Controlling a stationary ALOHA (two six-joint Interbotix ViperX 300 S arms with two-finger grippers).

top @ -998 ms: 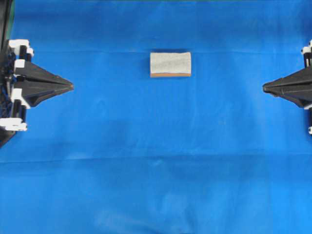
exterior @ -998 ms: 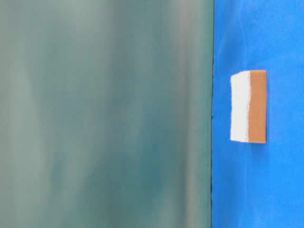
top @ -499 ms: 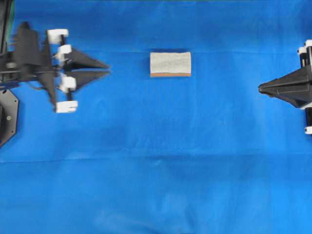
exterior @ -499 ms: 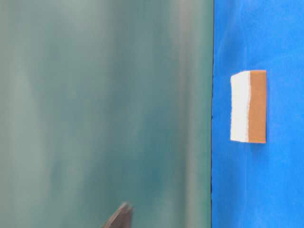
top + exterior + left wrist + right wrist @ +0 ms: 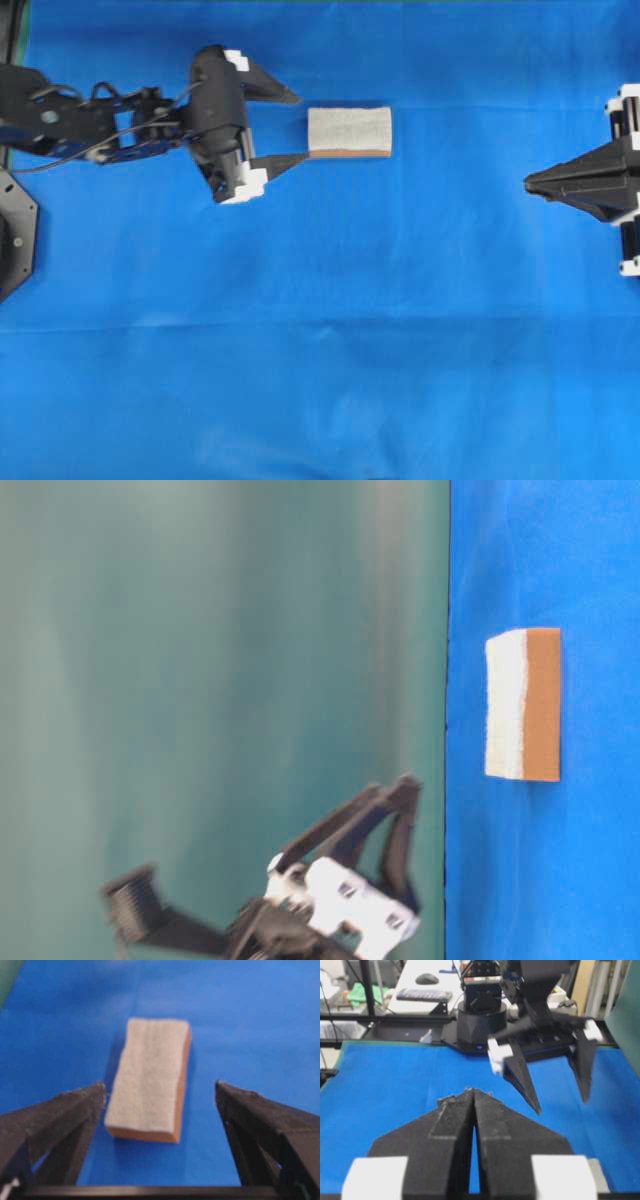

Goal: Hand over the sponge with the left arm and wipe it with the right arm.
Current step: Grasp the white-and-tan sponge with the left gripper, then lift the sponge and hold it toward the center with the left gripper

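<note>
So in the last second our left arm (image 5: pixel 100 125) went from parked at the left edge of the blue cloth (image 5: pixel 320 350) to stretched right out toward the sponge (image 5: pixel 349 132). Its gripper, the left gripper (image 5: pixel 290 128), was pinched together back then and now it's spread as wide as we ever see it, with nothing in it. From overhead one finger sits just past the sponge's far-left corner and the other comes right up to its near-left corner; we can't tell if that near tip is actually touching. The left wrist view shows the sponge (image 5: pixel 150 1085) lying between the two fingers and a bit ahead of them, pale rough side up, orange layer showing along the edge.

The sponge itself hasn't budged. It's flat on the cloth, a little far of centre, same spot as a second ago. The table-level view suggests the gripper (image 5: pixel 395 815) is above the cloth rather than down at it.

The right gripper (image 5: pixel 530 182) is closed tight and holding nothing, waiting at the right edge, well apart from the sponge.

Our read: this is the approach for the pickup, basically lined up. We'd guess it needs to push forward a touch and drop before squeezing. Handover and wiping are all still to come.
</note>
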